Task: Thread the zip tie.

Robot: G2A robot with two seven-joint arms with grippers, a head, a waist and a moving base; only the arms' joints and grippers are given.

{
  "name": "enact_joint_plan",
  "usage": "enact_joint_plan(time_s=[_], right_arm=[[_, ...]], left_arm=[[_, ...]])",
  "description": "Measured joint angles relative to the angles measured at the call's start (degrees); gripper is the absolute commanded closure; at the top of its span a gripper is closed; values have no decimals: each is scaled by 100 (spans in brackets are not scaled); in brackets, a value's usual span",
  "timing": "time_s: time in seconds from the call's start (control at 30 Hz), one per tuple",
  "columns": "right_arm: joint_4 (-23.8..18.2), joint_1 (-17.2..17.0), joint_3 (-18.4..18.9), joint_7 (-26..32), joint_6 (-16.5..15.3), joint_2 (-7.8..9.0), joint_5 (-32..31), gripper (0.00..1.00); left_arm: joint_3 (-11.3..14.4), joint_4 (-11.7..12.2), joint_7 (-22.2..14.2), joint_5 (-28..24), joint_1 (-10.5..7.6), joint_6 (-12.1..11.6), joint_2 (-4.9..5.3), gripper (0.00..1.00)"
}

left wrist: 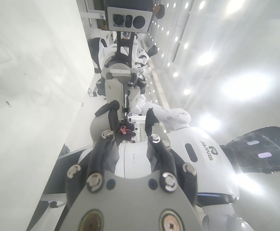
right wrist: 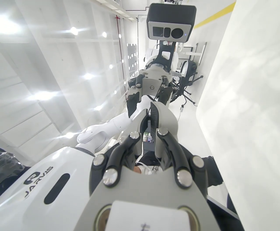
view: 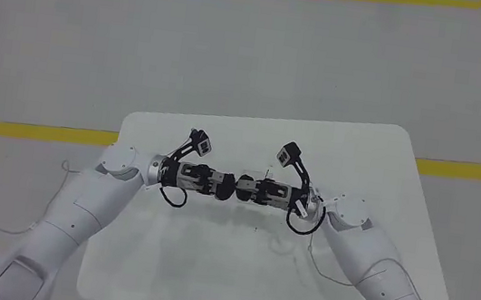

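Zip tie: too thin to locate where the grippers meet tip to tip above the table. Left gripper spread apart; right gripper closed, contents indiscernible.

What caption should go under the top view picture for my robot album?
The left gripper and right gripper face each other closely over the table.

- Your arms wear smooth white shells with round, pale joint caps; black cables loop at the wrists.
- Your left gripper has a grey plate, black link bars and silver screws.
- A black oval slot marks one shell.
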Motion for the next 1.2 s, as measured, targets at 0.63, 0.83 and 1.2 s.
enact_joint_plan(time_s=[0.63, 0.83, 1.2], right_arm=[[-82, 3, -30, 23, 94, 59, -127, 100], [-48, 27, -57, -2, 80, 59, -62, 100], [-12, 41, -65, 3, 100, 76, 13, 100]], left_arm=[[-26, -26, -13, 70, -2, 49, -3, 87], [-16, -14, -16, 86, -16, 77, -11, 89], [37, 64, -26, 73, -50, 92, -45, 95]])
